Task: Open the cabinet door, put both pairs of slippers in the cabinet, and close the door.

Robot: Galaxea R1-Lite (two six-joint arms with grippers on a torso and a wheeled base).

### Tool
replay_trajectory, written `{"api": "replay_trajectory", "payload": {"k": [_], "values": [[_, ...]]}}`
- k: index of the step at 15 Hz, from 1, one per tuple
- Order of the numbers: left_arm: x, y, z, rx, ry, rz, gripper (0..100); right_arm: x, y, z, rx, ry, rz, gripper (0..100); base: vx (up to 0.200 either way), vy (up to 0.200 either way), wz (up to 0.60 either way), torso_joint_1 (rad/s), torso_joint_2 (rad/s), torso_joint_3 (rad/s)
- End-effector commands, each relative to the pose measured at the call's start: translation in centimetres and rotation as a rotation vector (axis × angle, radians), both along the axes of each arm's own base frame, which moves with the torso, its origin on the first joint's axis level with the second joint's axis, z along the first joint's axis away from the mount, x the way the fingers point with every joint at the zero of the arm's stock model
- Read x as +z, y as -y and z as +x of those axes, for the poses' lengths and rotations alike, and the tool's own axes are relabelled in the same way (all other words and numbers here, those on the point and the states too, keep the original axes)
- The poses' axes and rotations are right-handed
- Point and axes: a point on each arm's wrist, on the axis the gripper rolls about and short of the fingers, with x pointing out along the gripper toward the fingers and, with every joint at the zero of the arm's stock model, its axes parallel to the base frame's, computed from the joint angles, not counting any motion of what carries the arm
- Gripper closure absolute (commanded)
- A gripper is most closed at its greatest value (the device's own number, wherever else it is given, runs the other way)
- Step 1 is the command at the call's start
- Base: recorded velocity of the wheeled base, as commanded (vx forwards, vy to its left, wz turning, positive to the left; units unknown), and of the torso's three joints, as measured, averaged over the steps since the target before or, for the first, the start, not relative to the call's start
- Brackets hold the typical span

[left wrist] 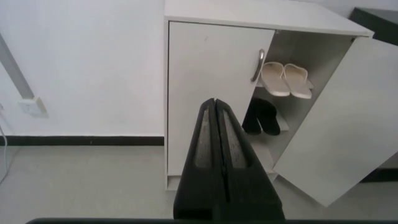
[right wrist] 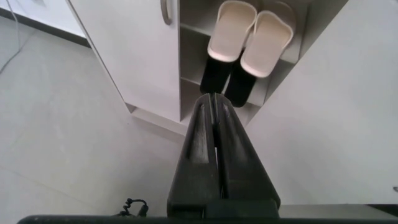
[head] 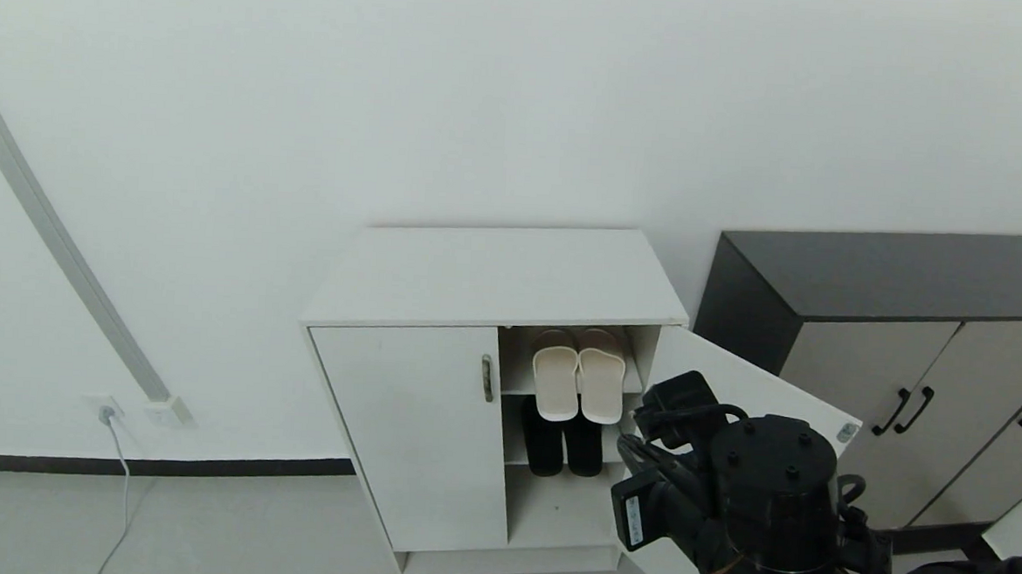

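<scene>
White cabinet (head: 494, 277) is standing against the wall, its right door (head: 760, 379) hanging open and its left door (head: 407, 430) sitting shut. Both pairs are already resting inside: the cream slippers (head: 578, 380) are lying side by side on the upper shelf, and the black slippers (head: 564, 447) are sitting on the shelf directly below them. So you are looking at the last step, closing the door. Your right end effector (right wrist: 214, 99) is pointing at the opening with its fingers pressed together and carrying nothing, and it is hanging on the inner side of the open door. Your left end effector (left wrist: 214, 102) is likewise pressed together and bare, facing the shut left door from farther back. To do this well, you should be bringing the right arm out of the door's swing, round its free edge, and pushing on the outer face near that edge. Be watching the cream pair, since their near ends seem to be jutting slightly past the shelf front and could be catching the door.
</scene>
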Motion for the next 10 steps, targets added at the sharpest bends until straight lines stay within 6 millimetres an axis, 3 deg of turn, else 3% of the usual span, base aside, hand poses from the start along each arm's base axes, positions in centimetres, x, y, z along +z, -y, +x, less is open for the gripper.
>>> {"api": "replay_trajectory", "payload": {"k": [1, 5, 7, 10], "values": [[0.00, 0.00, 0.00, 0.000, 0.000, -0.001, 100, 0.10, 0.09, 0.11, -0.005, 0.002, 0.004, 100, 0.000, 0.000, 0.00, 0.193, -0.39, -0.212], [0.00, 0.00, 0.00, 0.000, 0.000, -0.001, 100, -0.11, 0.10, 0.14, 0.005, -0.004, -0.003, 100, 0.000, 0.000, 0.00, 0.070, -0.16, -0.083], [0.00, 0.00, 0.00, 0.000, 0.000, -0.001, 100, -0.06, 0.17, 0.05, 0.018, -0.007, 0.002, 100, 0.000, 0.000, -0.60, -0.010, 0.01, 0.002], [0.00, 0.00, 0.00, 0.000, 0.000, -0.001, 100, 0.01, 0.15, 0.11, 0.024, 0.006, 0.010, 100, 0.000, 0.000, -0.60, -0.124, 0.32, 0.165]]}}
